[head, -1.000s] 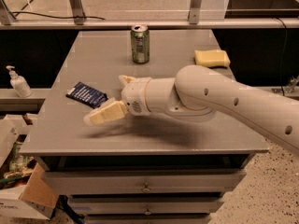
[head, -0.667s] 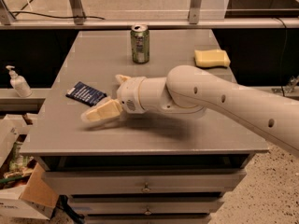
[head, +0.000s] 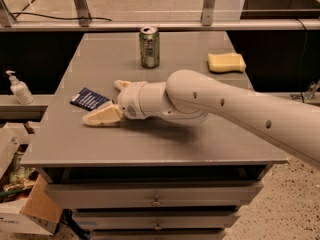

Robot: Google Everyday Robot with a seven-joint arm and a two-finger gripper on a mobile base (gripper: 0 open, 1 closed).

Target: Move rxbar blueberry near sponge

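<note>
The rxbar blueberry [head: 90, 99] lies flat on the left part of the tabletop [head: 150, 141], close to the left edge and slightly skewed, with its white print facing up. It has not been lifted. The hand [head: 111, 101] is low over the surface at the bar's right end, fingers spread. One cream finger [head: 102, 117] runs along the near side of the wrapper, and the other [head: 122, 84] sits just behind the wrapper's far right corner. The bar's right end falls in or just before the gap between them, but whether either finger touches the wrapper cannot be told from this view. The arm [head: 225, 104] reaches in from the right and lies across the middle of the tabletop.

The sponge [head: 226, 62] rests near the far right corner, well apart from the bar. A green can [head: 149, 46] stands upright at the back, between the two but nearer the middle.

By this showing, the task is in its opening stage. The approach looks nearly finished, while the grasp, the carry across to the right and the release beside the sponge are all left to do.
</note>
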